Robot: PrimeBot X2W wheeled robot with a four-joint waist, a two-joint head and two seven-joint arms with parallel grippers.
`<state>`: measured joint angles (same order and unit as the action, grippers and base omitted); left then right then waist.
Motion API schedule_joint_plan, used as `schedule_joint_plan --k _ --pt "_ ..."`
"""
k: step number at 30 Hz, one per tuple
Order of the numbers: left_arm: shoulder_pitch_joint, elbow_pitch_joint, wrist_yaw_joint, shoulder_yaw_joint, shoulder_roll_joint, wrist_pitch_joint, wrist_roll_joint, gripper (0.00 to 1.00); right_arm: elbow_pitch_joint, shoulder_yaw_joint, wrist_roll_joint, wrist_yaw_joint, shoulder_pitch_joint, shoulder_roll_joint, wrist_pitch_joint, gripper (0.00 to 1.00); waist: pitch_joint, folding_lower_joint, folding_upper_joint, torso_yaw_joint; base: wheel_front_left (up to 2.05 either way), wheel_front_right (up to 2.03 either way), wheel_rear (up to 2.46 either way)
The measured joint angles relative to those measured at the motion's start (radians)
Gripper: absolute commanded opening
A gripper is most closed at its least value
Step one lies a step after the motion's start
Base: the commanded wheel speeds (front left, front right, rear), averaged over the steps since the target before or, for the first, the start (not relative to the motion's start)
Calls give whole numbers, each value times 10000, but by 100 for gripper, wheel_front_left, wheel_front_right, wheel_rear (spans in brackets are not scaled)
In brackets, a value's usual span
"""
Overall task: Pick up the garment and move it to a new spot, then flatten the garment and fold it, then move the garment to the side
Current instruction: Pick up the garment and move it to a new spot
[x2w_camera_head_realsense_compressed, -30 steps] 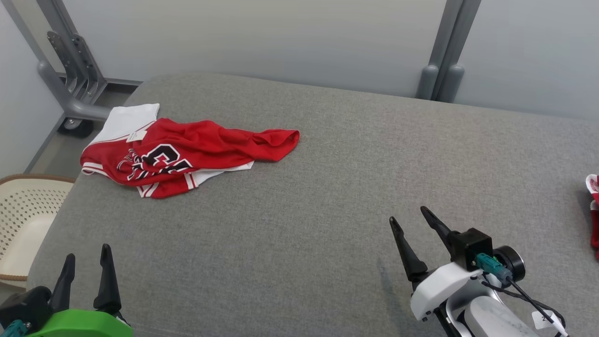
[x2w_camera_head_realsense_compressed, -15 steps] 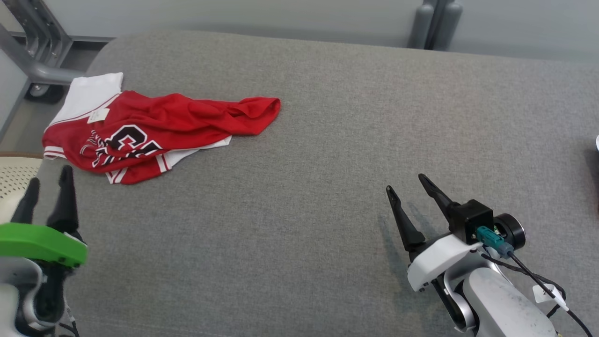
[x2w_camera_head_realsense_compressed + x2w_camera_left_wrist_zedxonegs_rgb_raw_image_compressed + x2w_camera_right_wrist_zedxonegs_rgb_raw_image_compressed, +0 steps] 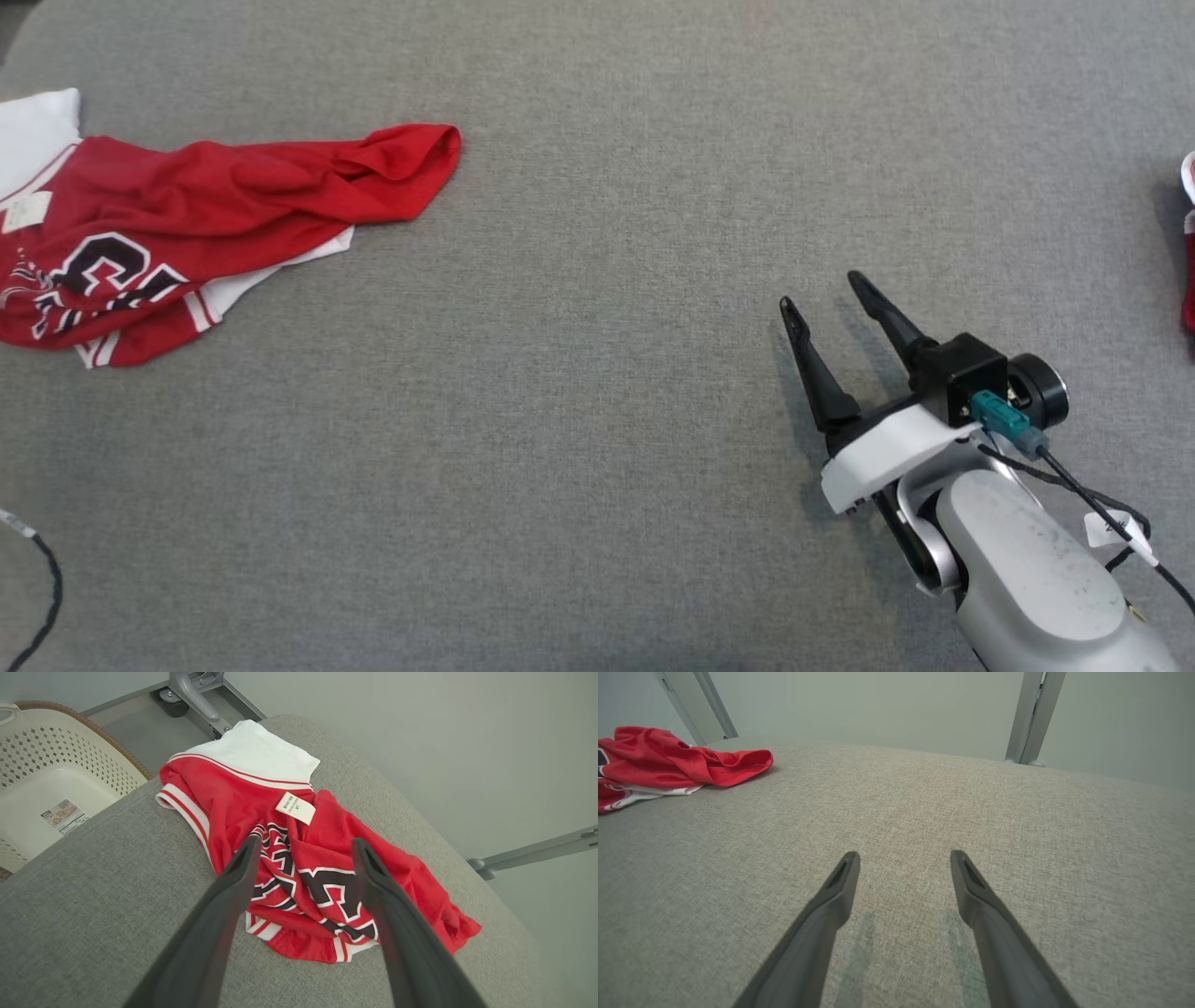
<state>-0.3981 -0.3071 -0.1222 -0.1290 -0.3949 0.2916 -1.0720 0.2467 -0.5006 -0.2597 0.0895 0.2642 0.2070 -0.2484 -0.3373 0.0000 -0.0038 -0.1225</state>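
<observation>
Crumpled red jersey (image 3: pixel 233 182) at the far left of the grey table (image 3: pixel 597 392). Left gripper (image 3: pixel 303 847), fingers spread, points at it; right gripper (image 3: pixel 821 290), fingers likewise apart and empty, near right.

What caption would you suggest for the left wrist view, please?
Open left gripper aimed at a crumpled red-and-white jersey on the grey cushion, laundry basket beyond.

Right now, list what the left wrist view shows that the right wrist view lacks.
Left wrist view, not right: the white basket, a label and black lettering on the cloth, the open left gripper. Right wrist view, not left: the open right gripper and its finger shadows. Both: the red garment on the grey surface.
</observation>
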Motion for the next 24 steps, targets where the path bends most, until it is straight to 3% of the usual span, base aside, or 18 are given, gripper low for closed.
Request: schedule_joint_plan --k 6,13,19,20,22,24 --pt "-602 -848 -23 -548 -673 748 4 100 -163 102 92 -13 532 127 0 100 -810 0 0 412 0 0 0" --pt "-1054 -2782 -23 -980 -382 974 328 100 -82 316 148 -86 1005 128 -4 100 -1627 0 0 984 0 0 0" --pt "-1574 -3522 -23 -1170 -295 947 433 100 111 387 148 -90 1070 136 -17 100 -1698 0 0 1302 0 0 0" --pt "-1594 -3572 -23 -1110 -301 949 502 60 159 387 148 -92 1076 136 -17 100 -1659 0 0 1319 0 0 0" --pt "-1615 -3611 -23 -945 -286 953 523 0 255 385 148 -100 1076 128 -17 100 -1559 0 0 1344 0 0 0" --pt "-1719 -3588 -25 -777 -190 1024 529 0 353 387 146 -100 1075 125 -17 100 -1442 0 0 1371 0 0 0"
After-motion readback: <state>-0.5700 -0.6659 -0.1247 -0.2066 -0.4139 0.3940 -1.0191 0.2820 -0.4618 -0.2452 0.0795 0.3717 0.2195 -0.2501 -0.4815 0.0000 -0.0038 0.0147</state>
